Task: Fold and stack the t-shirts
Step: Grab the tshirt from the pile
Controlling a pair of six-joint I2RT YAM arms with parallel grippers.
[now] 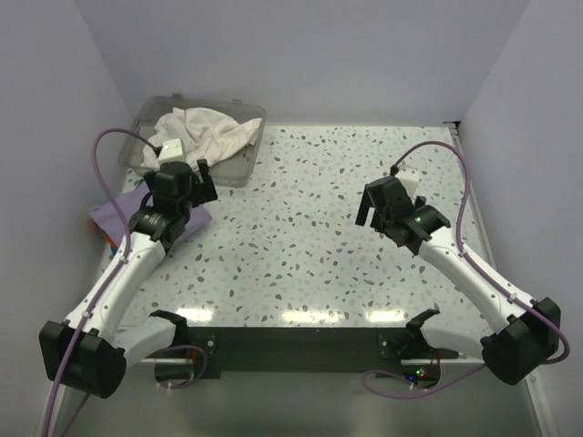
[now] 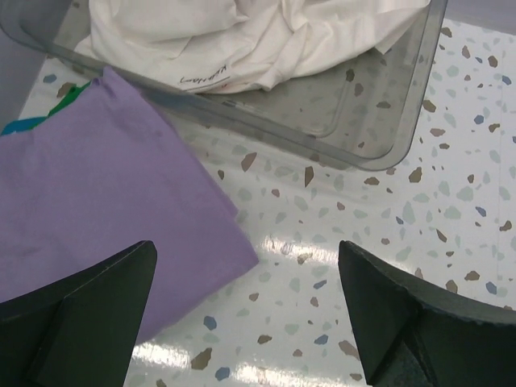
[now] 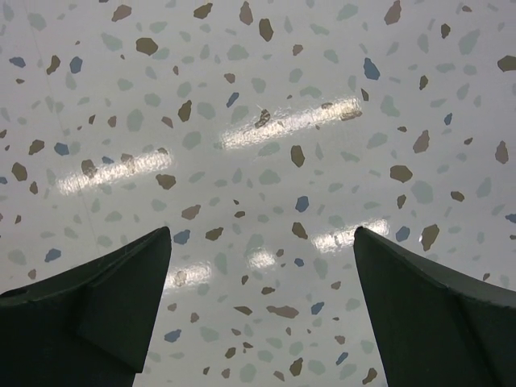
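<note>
Lavender t-shirt [image 1: 114,217] lies flat, looks folded, at the top view's left edge; cream-white t-shirt [image 1: 205,132] sits bunched in the clear bin [image 1: 250,155], upper left. Left gripper [image 2: 246,262] hovers over the lavender corner, right gripper [image 3: 262,242] over speckled table [image 3: 266,97]; both spread wide, empty. We judge: cream pick is next, reach into the bin. Left wrist alone shows small lettering [image 2: 205,76] and a green-teal patch [image 2: 48,109].
</note>
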